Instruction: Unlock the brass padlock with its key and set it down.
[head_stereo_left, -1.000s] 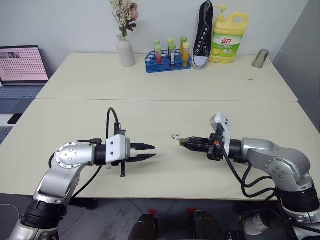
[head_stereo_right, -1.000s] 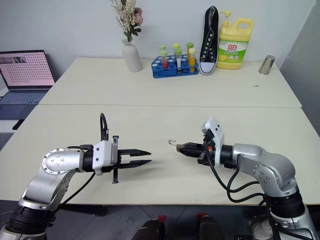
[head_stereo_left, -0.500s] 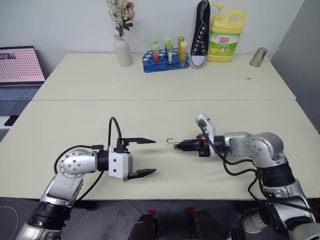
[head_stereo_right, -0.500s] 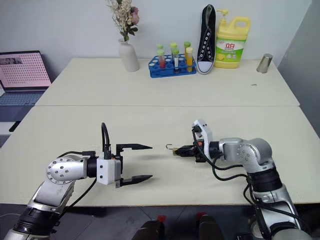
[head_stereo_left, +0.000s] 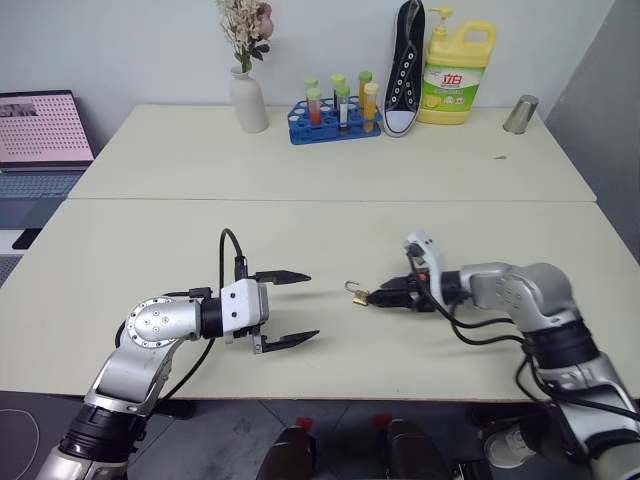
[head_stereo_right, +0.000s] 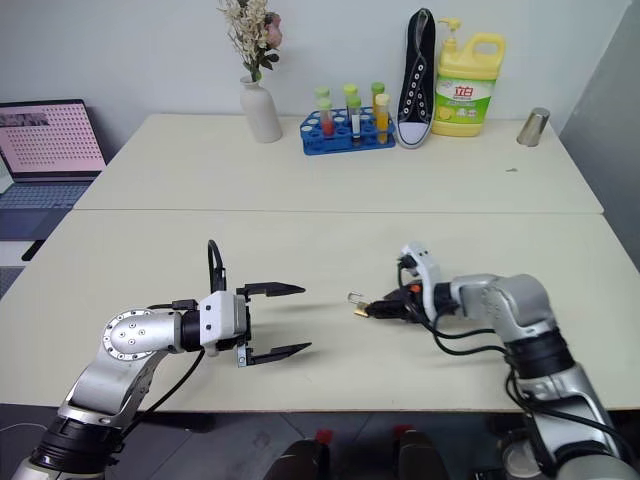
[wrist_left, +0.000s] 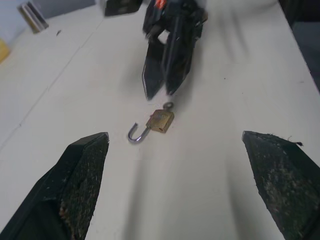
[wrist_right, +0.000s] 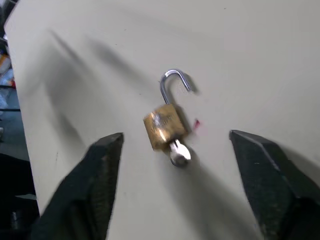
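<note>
Right jaws: I see my right gripper with its jaws spread wide, one black finger on each side of the brass padlock, neither finger touching it
Left jaws: my left gripper has its jaws spread as well, nothing between them, pointing across the tabletop toward the right gripper
Padlock: I see it lying flat on the tabletop, just in front of the right gripper's fingertips, between my two grippers and much nearer the right one
Shackle: the silvery U is swung open, one leg free of the brass body, the hook pointing away from the right gripper
Key: the key sticks out of the end of the body opposite the shackle, on the side toward the right gripper
Gap: the left gripper is well apart from the padlock, its fingers hovering above the tabletop
Back of tabletop: a white vase with dried flowers, a blue rack of tubes, a black sneaker standing on its toe, a yellow detergent bottle and a metal cup
Far left: a laptop with its screen lit, off the tabletop's left side
</note>
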